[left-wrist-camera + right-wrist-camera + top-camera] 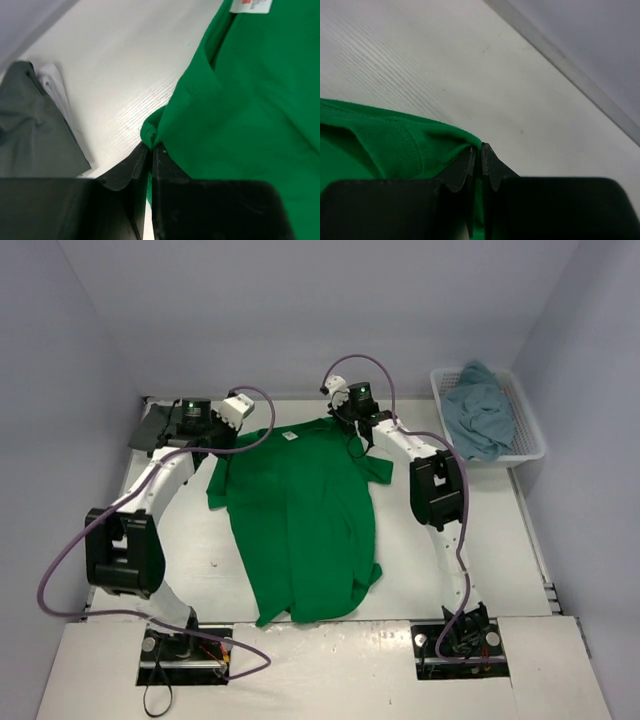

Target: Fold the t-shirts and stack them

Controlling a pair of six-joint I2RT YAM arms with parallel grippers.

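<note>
Lying spread out on the white surface point(450, 570), the bright green t-shirt point(300, 530) is seen with its collar end farthest from the arm bases and its hem nearest them; a small white label point(290, 436) is visible inside the collar. The left hand point(151, 146) is closed tightly on a bunched fold of cloth at the left shoulder edge of this shirt, its two dark fingers pressed together with green fabric pinched between them. The right hand point(480, 147) is likewise clamped on the shirt's right shoulder edge, where a stitched seam is drawn into the narrow jaws. Just beyond the left shoulder of the green shirt, apart from it, a dark grey t-shirt point(30, 135) is laid, and an edge of a white t-shirt point(52, 82) is shown under it. Well to the right of the green shirt's collar end, a teal-blue t-shirt point(480, 415) is heaped inside a white lattice basket point(530, 445).
</note>
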